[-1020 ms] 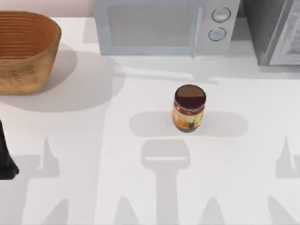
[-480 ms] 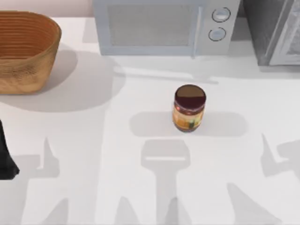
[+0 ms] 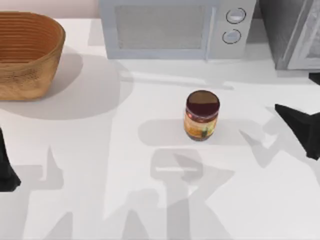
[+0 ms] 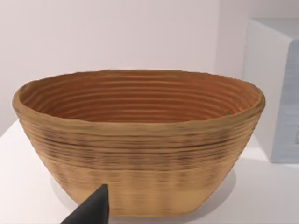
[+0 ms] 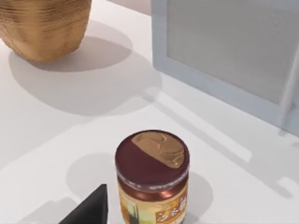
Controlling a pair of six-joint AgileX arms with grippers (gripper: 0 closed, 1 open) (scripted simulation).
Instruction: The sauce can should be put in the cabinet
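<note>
The sauce can [image 3: 202,115] stands upright in the middle of the white table, with a dark maroon lid and an orange-yellow label. The right wrist view looks down on the sauce can [image 5: 152,177] from close by. My right gripper [image 3: 294,92] reaches in from the table's right edge, open, well to the right of the can and apart from it. One of its fingertips [image 5: 89,209] shows beside the can. The grey cabinet [image 3: 295,32] stands at the back right corner. My left gripper [image 3: 5,170] is parked at the left edge.
A white microwave [image 3: 175,30] with two round knobs stands at the back, behind the can. A woven basket [image 3: 27,52] sits at the back left, and the left wrist view faces this basket [image 4: 140,140]. Bare table lies around the can.
My right gripper has come into the top view from the right edge, moving left toward the can. The can and the left arm have stayed put.
</note>
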